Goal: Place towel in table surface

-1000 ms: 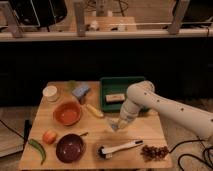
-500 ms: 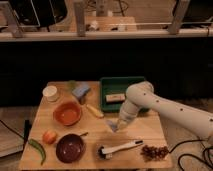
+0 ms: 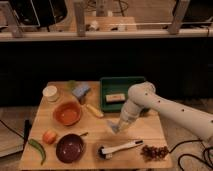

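My gripper [image 3: 114, 127] is at the end of the white arm [image 3: 150, 102], low over the wooden table [image 3: 145, 131], right of the middle and in front of the green tray. Its pale tip is clear of the tabletop. I cannot tell whether that pale patch is cloth. A blue-grey folded cloth-like thing [image 3: 81, 91] lies at the back of the table, left of the tray and well apart from the gripper.
A green tray [image 3: 111, 85] at the back holds a tan block [image 3: 115, 97]. Also on the table: white cup [image 3: 50, 93], orange bowl [image 3: 67, 113], banana [image 3: 94, 110], dark purple bowl [image 3: 70, 148], peach [image 3: 49, 136], green pepper [image 3: 38, 150], white brush [image 3: 119, 148], grapes [image 3: 155, 150].
The gripper has hardly moved. Nothing else on the table has moved.
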Action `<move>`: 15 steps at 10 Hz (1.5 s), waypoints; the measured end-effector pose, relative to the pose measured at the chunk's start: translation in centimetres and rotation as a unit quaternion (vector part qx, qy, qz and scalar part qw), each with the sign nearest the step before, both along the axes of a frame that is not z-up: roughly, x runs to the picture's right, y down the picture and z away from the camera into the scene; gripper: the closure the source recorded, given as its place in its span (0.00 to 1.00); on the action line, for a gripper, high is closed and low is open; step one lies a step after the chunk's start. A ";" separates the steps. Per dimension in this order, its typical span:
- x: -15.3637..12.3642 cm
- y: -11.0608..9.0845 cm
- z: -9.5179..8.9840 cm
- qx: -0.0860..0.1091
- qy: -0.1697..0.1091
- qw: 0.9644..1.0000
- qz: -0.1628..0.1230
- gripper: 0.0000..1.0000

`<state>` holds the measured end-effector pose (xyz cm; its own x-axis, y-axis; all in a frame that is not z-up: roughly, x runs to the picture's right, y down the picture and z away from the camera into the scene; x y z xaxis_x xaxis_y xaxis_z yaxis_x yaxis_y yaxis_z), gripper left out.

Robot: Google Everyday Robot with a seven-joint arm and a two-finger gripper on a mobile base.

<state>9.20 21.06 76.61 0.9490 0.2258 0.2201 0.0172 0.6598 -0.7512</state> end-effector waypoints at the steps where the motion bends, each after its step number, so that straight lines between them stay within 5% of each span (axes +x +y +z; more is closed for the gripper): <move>1: 0.1 0.3 -0.5 0.010 -0.038 0.999 -0.026 1.00; 3: 0.0 0.7 -1.2 0.024 -0.091 0.994 -0.058 1.00; 5: -0.5 1.1 -2.0 0.039 -0.155 0.982 -0.097 1.00; 9: -2.9 1.3 -1.9 0.061 -0.225 0.960 -0.156 1.00; 15: -3.5 0.2 -0.1 0.079 -0.250 0.955 -0.139 1.00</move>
